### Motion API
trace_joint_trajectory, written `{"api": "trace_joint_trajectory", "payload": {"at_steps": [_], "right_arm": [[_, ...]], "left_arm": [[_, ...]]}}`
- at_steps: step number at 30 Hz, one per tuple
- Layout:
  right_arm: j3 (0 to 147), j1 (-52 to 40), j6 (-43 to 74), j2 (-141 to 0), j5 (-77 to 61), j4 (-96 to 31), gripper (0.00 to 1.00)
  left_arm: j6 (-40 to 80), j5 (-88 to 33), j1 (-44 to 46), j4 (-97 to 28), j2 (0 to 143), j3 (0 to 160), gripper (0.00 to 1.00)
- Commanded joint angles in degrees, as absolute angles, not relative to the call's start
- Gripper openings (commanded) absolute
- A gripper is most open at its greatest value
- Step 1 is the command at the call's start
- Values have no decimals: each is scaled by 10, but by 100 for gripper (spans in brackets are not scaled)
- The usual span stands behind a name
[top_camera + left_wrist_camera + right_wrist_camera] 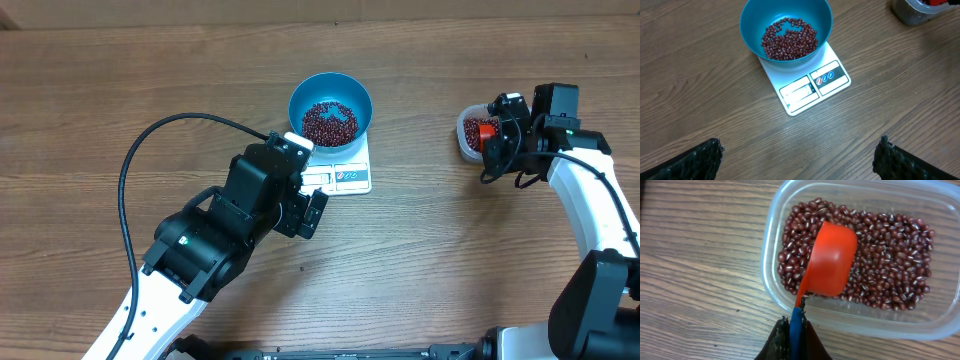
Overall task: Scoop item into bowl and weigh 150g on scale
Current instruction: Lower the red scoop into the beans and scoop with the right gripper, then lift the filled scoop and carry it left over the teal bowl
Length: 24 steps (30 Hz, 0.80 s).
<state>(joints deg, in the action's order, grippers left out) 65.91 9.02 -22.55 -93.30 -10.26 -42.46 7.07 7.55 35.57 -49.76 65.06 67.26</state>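
Observation:
The blue bowl stands on the white scale and holds a layer of red-brown beans. My left gripper hangs open just in front of the scale, nothing between its fingers. At the right, my right gripper is shut on the blue handle of an orange scoop, whose cup lies on its side over the beans in a clear plastic tub.
A black cable loops over the wooden table left of the left arm. The right arm's white links run down the right edge.

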Motion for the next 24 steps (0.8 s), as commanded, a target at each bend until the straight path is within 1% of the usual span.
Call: {"api": "trace_joint_trajectory", "payload": {"at_steps": [1,6,10,15,24], "right_arm": [[675,90,-195,-937,-153,-420,4],[675,114,-145,-937,-155,-417,4],[675,142,-145,-937,-195,-418,4],[675,171,-145,-937,-201,-422,4],[675,196,-133,-955,-231,-433,4]], "left_arm": [[62,81,353,-497,653,677,99],[62,81,353,-496,653,677,100],[62,81,353,-497,653,677,100],[62,81,353,-497,653,677,100],[62,81,353,-497,653,677,100]]}}
